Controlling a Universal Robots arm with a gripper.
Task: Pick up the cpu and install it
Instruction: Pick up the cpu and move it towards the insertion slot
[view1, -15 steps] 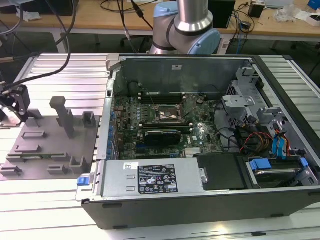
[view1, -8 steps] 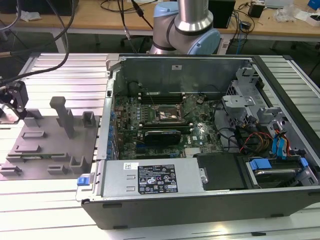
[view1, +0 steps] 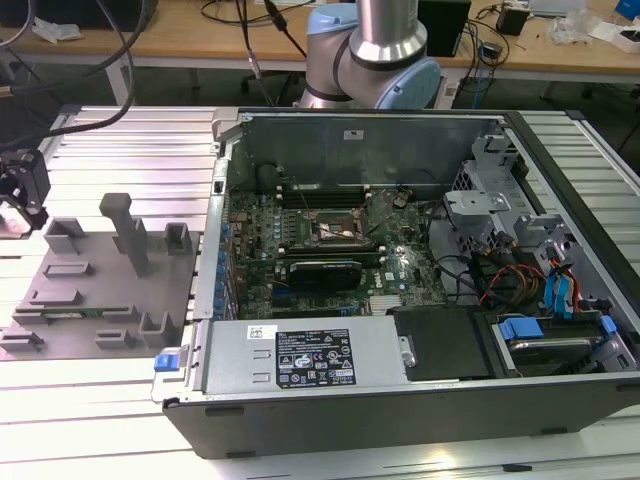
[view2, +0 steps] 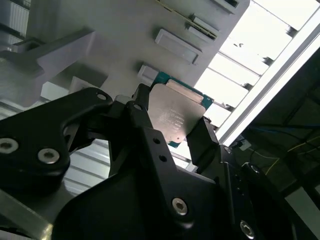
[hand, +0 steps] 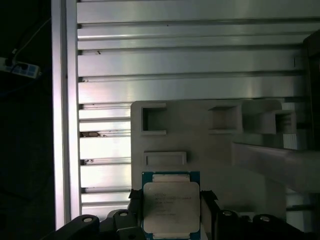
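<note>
while the open computer case (view1: 420, 300) sits toward the exterior view's right, the gripper (view1: 18, 208) hangs at the far left edge of the slatted aluminium table (view1: 130, 150), beside the grey fixture plate (view1: 95, 310). in both wrist views its two black fingers (hand: 134, 201) are closed against opposite sides of the cpu (hand: 171, 210), silver top up, green border showing. whether it has lifted off the plate i can't tell.
</note>
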